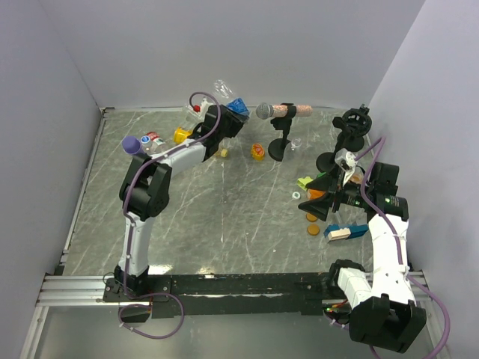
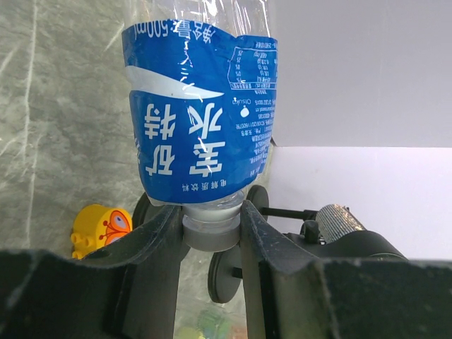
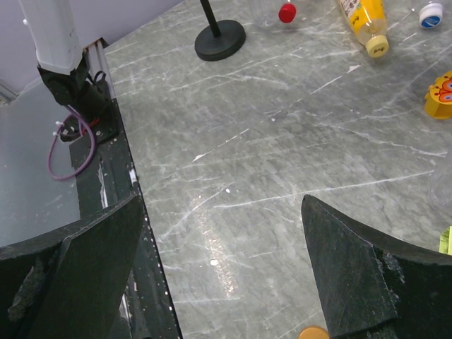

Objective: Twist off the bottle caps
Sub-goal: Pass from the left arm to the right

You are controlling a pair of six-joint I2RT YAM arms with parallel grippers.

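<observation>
Cap [image 2: 210, 236] of blue-labelled bottle [image 2: 201, 127] sits pinched in left gripper [image 2: 210, 219]; right gripper [image 3: 220, 201] spread, empty; red cap [image 3: 286, 12] looks still on.

**Veined Grey Table Between Plain Pale Walls**

A grey tabletop [image 1: 224, 224] streaked with white veins filled the enclosure. Plain pale panels stood on three sides: the left wall [image 1: 37, 149], the back wall [image 1: 247, 45] and the right wall [image 1: 441, 90]. The light was soft and even. A ribbed metal rail [image 1: 75, 288] ran along the near edge.

Two microphones [image 1: 263, 111], two arms [image 1: 146, 187], at least four bottles [image 1: 228, 97].
</observation>
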